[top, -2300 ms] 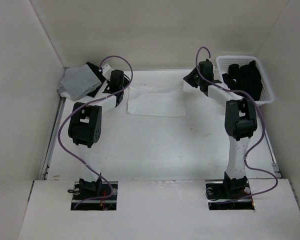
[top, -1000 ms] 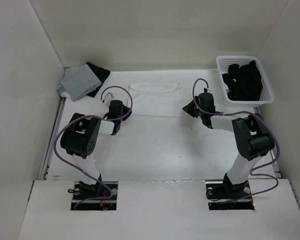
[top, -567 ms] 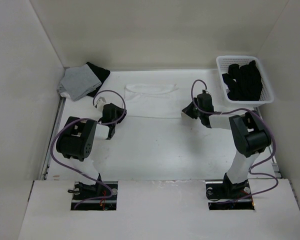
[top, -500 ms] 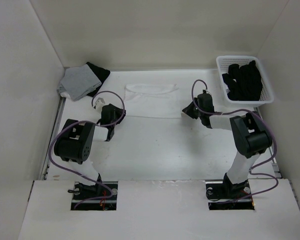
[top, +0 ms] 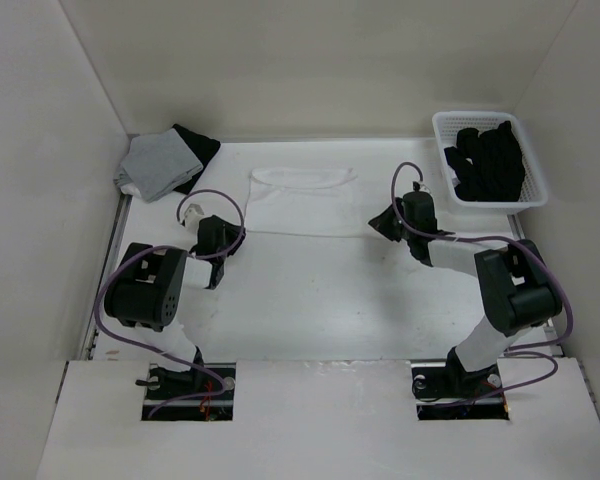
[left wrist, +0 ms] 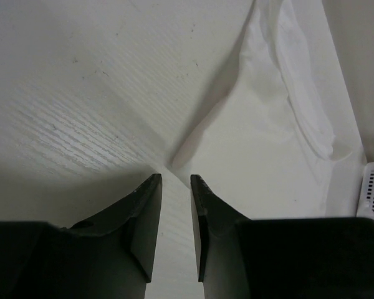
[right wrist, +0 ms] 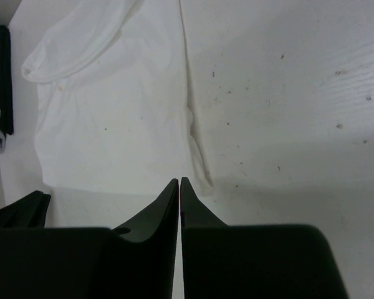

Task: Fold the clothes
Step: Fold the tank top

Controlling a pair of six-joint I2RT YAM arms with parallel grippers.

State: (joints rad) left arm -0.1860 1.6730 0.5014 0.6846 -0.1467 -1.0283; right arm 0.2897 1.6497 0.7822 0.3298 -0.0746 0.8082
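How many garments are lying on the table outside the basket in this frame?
3: the white garment flat at the far middle, the light grey garment folded in the far left corner, and the black garment partly under it. More could be hidden beneath.

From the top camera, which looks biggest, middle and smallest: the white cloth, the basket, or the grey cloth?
1. White cloth and basket: they look about the same, too close to rank.
2. Grey cloth: clearly the smallest.
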